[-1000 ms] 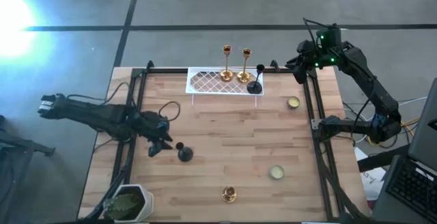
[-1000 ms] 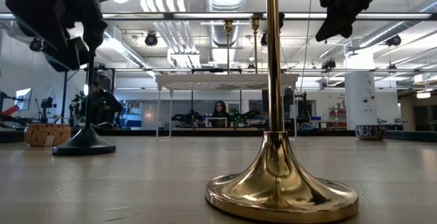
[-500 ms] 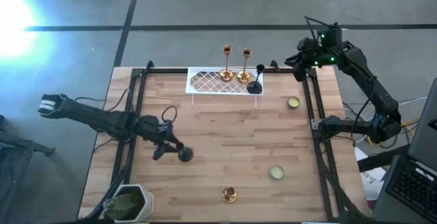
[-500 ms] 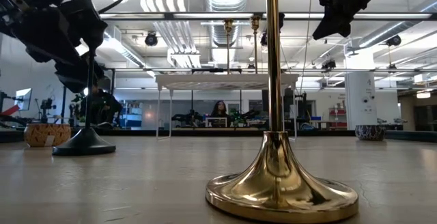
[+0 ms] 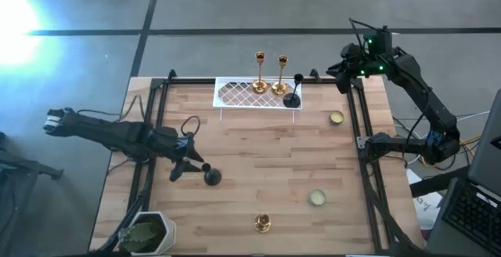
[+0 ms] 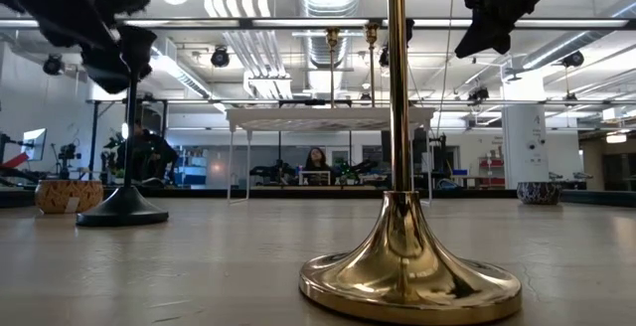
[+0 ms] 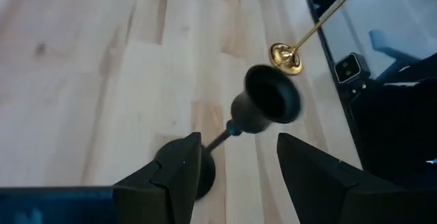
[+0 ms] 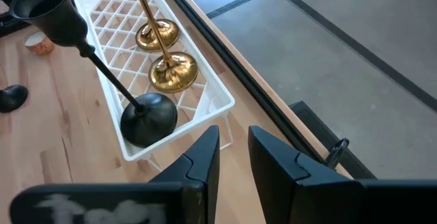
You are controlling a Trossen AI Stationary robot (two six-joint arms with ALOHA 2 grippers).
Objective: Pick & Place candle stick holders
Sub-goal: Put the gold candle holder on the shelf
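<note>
A black candle stick holder stands upright on its round base on the wooden table, toward the near left. My left gripper is open just left of it. In the left wrist view its fingers stand on either side of the holder's thin stem without plainly touching it. Two gold sticks and a second black holder stand in the white lattice tray. A third gold stick stands near the front edge. My right gripper is open and empty, raised by the tray's right end.
Two low cream cups stand on the table's right half, one farther off and one nearer. A white pot with a green plant is at the near left corner. A black frame rail runs along the table's sides.
My left gripper went down and toward the black holder, then rose again and drew back a little toward the table's left edge. The black holder has stayed upright in place.
</note>
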